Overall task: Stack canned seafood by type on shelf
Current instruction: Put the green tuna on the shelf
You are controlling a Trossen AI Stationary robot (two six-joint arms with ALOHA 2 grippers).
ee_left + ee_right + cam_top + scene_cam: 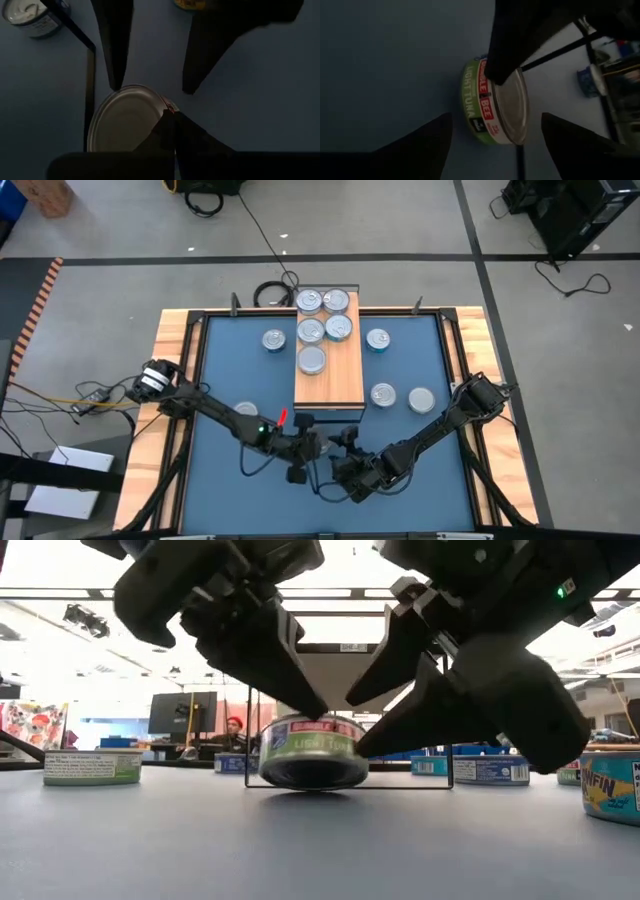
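Note:
A flat tin [312, 752] with a green "Light Tuna" label and silver lid [125, 120] is tilted just off the blue mat, just near of the shelf [328, 375]. The shelf is a wood-topped block that carries several tins on its far half [325, 315]. My left gripper [320, 712] comes in from the left, shut, with its tip at the tin's upper rim. My right gripper [358, 726] is open at the tin's right side. Its fingers [432, 142] stand to either side of the tin without touching it. In the high view both grippers hide the tin. My left gripper has its shut fingertips on the rim of the tin's lid [492, 82], near the middle of the tin's upper edge. It slants down from above and from the table's left. The tin is held tipped up off the mat.
Loose tins lie on the mat left of the shelf [273, 340] [245, 410] and right of it [377, 340] [382, 393] [421, 398]. The shelf's thin dark legs [248, 740] stand right behind the tin. A person [233, 730] sits far off in the room.

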